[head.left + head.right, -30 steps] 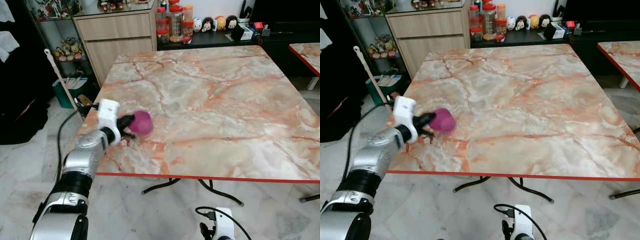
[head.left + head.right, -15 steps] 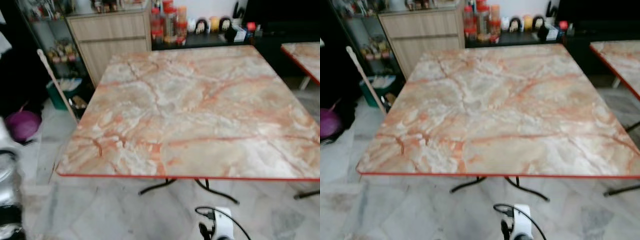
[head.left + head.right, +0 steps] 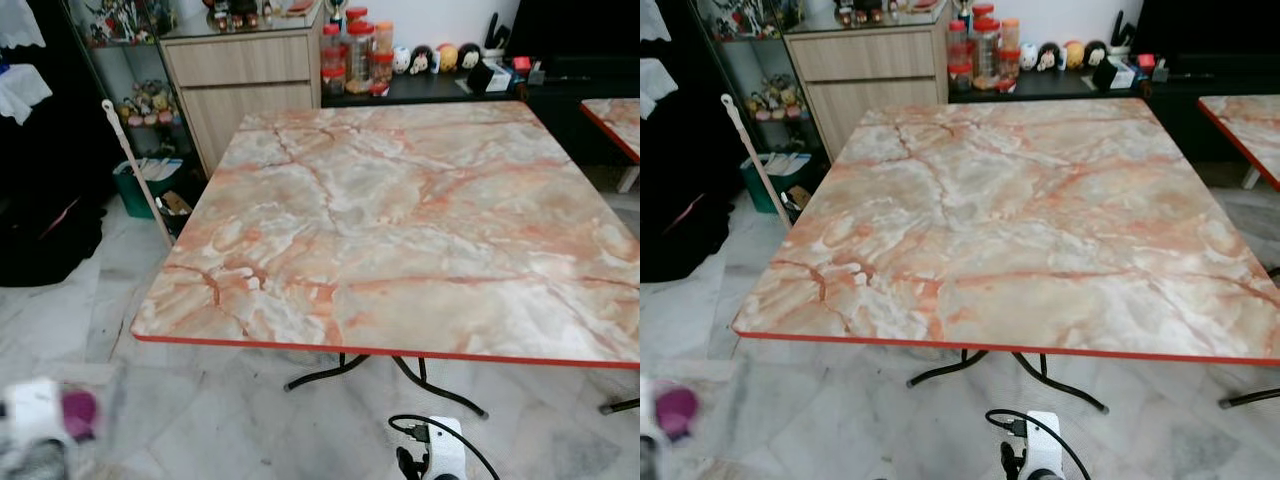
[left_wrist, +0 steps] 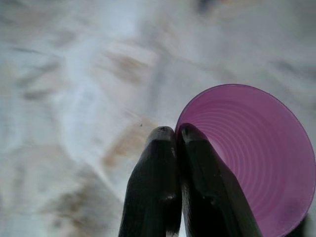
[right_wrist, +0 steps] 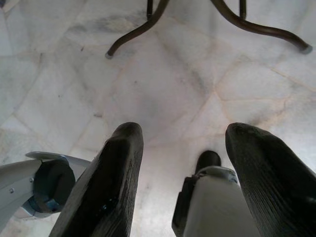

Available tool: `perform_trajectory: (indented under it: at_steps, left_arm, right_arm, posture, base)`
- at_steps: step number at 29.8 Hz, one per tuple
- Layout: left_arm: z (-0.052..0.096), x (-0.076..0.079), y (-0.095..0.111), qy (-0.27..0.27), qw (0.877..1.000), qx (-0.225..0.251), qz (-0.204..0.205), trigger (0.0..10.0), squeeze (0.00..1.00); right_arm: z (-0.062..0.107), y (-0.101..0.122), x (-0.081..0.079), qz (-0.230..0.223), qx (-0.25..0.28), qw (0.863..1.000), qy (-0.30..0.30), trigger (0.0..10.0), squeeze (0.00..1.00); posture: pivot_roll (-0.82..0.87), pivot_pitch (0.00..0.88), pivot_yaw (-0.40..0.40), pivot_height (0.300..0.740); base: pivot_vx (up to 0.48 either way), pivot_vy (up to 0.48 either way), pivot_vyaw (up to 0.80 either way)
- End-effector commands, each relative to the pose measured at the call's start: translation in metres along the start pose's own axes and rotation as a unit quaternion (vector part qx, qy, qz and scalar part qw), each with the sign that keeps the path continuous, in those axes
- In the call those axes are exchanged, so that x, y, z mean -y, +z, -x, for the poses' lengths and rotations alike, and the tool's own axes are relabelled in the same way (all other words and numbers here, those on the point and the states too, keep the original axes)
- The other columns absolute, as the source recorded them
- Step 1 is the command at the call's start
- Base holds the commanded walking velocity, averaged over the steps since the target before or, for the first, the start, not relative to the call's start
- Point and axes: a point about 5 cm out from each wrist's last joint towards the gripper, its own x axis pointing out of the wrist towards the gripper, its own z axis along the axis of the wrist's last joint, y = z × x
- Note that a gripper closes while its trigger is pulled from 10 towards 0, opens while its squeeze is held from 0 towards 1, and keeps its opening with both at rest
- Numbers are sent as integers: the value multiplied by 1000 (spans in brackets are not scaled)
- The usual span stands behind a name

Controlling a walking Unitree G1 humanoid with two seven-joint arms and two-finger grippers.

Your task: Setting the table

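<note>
I have the purple cup (image 4: 252,163) clamped by its rim in my left gripper (image 4: 176,134); the two fingers are pressed together on the wall of the cup. The arm hangs low at my left side, over the floor (image 3: 250,420), well below the table (image 3: 420,220). The table top lies ahead, up and to the right from the cup, so I judge the left arm must lift and reach forward over the red edge. My right gripper (image 5: 183,143) hangs idle with the fingers wide apart, holding nothing
</note>
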Motion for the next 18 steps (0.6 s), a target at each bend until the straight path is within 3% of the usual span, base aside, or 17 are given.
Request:
perform_trajectory:
  at_steps: [1, 4, 18]
  left_arm:
    - [1, 11, -4, -30, 1000, -3, -5, 10000, 0]
    - [4, 38, -13, -74, 997, -15, 9, 10000, 0]
    - [4, 38, -13, -74, 997, -15, 9, 10000, 0]
  right_arm:
    - [0, 1, 0, -6, 4, 1000, -4, 10000, 0]
    - [0, 2, 3, 2, 3, 1000, -6, 10000, 0]
    - [0, 2, 3, 2, 3, 1000, -6, 10000, 0]
  posture:
    - [35, 0, 78, 709]
    - [18, 0, 69, 709]
    - [18, 0, 69, 709]
  base:
    - [0, 0, 0]
    - [0, 0, 0]
    - [0, 0, 0]
